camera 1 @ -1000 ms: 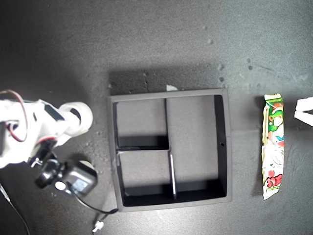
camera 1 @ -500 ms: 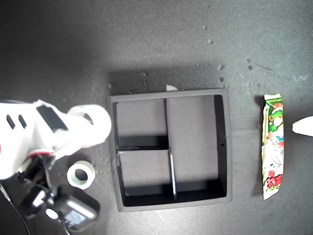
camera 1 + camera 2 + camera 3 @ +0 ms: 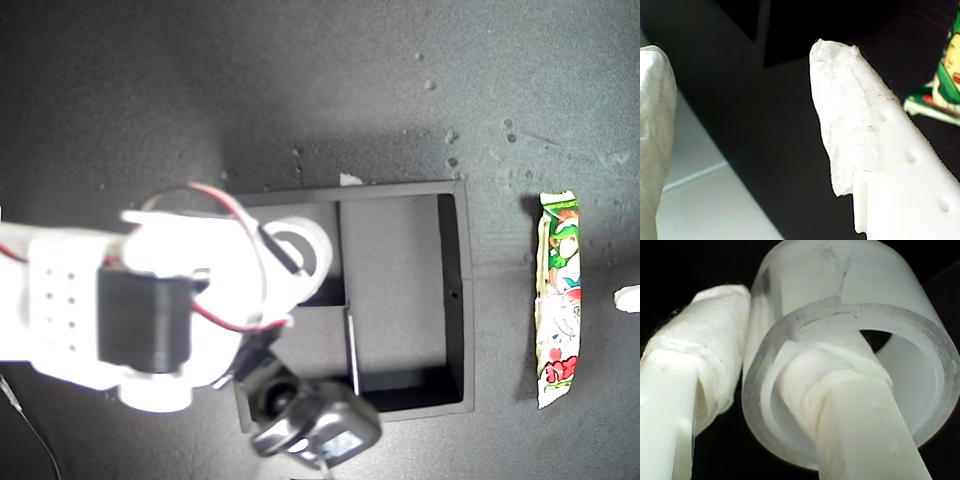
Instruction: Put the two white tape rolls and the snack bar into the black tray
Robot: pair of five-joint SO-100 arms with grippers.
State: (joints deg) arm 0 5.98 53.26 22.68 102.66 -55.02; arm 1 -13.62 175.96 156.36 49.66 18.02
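- A dark grey, speckled table [image 3: 330, 90] is seen from above in the exterior view.
- The black tray [image 3: 455, 300] is set near its middle.
- The snack bar [image 3: 559, 298] is laid flat beside the tray, towards the exterior view's right, not touching it.

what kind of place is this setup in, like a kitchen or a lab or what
Most likely a robotics test bench, not a kitchen. A bare dark mat carries only staged items: a divided black tray, a snack bar and one of two white tape rolls, now hidden under my arm. My second gripper, 3D-printed white with exposed wires, holds a white tape roll.
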